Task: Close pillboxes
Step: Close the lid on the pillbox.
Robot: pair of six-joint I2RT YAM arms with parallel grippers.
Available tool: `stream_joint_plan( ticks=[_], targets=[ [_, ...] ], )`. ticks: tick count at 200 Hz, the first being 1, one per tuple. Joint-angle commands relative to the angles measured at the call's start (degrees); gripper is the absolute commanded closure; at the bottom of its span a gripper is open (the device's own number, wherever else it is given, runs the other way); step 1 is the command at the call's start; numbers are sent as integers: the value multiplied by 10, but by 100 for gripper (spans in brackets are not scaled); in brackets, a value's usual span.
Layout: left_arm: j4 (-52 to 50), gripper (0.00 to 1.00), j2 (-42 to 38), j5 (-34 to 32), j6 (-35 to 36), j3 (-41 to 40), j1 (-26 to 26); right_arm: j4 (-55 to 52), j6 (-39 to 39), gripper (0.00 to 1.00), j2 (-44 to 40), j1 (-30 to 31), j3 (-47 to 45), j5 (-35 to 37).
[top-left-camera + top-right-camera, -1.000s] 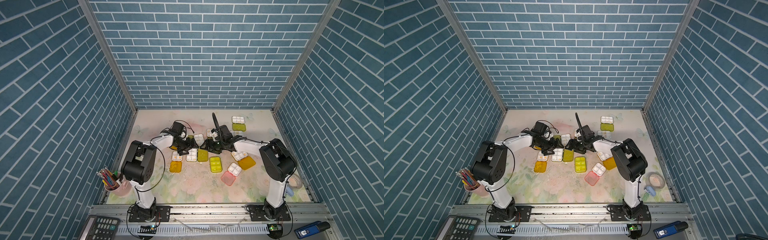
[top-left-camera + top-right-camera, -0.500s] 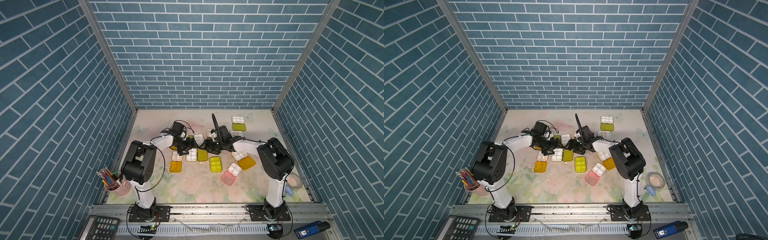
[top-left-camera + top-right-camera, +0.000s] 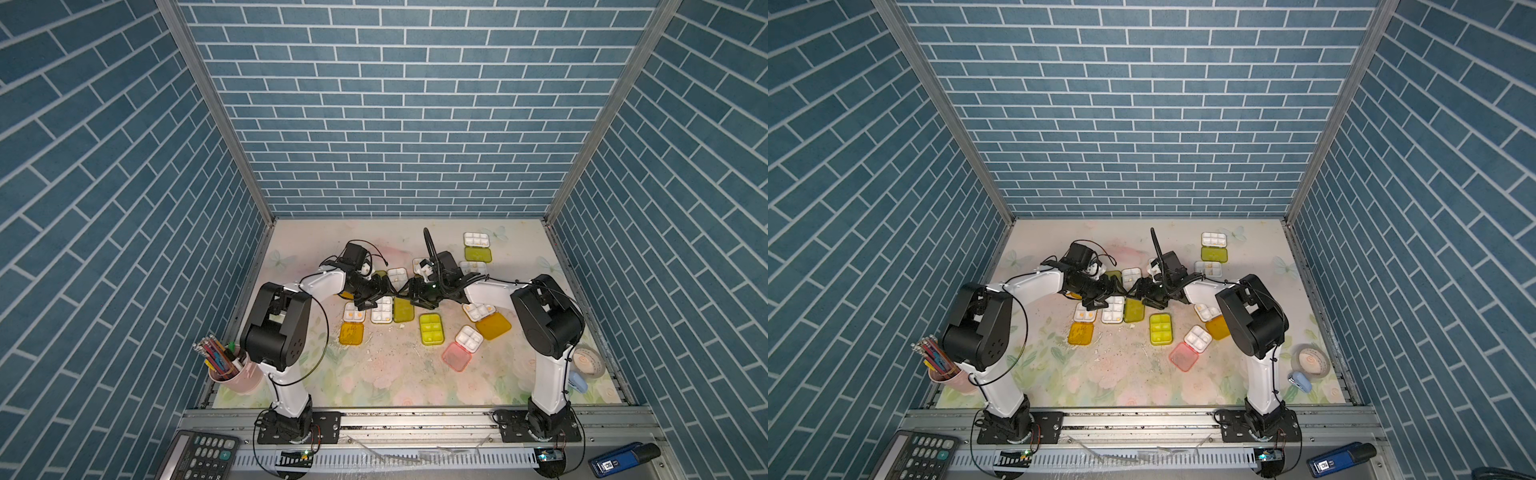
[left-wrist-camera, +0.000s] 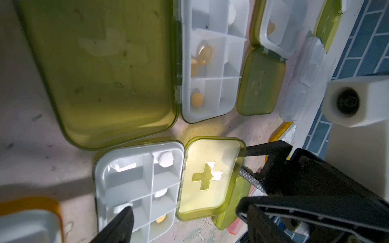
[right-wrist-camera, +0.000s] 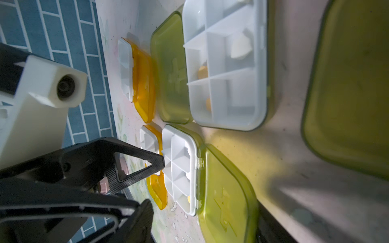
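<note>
Several pillboxes lie open on the floral mat. Both grippers meet low over one with a white tray [image 3: 381, 311] and a lime green lid [image 3: 403, 309]. In the left wrist view this lid [image 4: 210, 178] stands partly raised beside its tray [image 4: 139, 185], with a finger of the right gripper under its free edge. My left gripper [image 4: 185, 218] [image 3: 384, 291] is open, one finger against the tray's outer edge [image 5: 166, 162]. My right gripper [image 5: 210, 214] [image 3: 413, 293] is open, and the lid [image 5: 227, 189] lies between its fingers.
Around them lie an orange-lidded open box [image 3: 351, 333], a closed lime box [image 3: 431, 328], a pink-lidded open box [image 3: 456, 356] and others toward the back. A pink pencil cup [image 3: 235, 370] stands front left, a tape roll [image 3: 587, 360] front right. Brick walls enclose three sides.
The right arm has leaned slightly toward the middle and its jaws have narrowed. The left arm has stayed where it was.
</note>
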Motion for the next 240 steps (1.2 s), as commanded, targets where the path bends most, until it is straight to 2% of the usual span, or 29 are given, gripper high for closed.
stream_joint_plan(
  ticks=[1, 87, 147, 181, 240],
  targets=[
    [-13, 14, -36, -24, 13, 0, 14, 24, 17, 29, -21, 7, 14, -26],
    [-6, 14, -60, -26, -5, -16, 71, -10, 6, 31, -23, 29, 56, -19],
    [-6, 14, -72, -28, -7, -20, 87, -35, 1, 32, 29, 66, 123, -13],
    [2, 14, -86, -24, -14, -26, 109, -34, 10, 32, 49, 73, 132, -10],
    [10, 14, -100, -13, -18, -30, 123, -162, -58, 34, 46, 78, 169, 78]
  ],
)
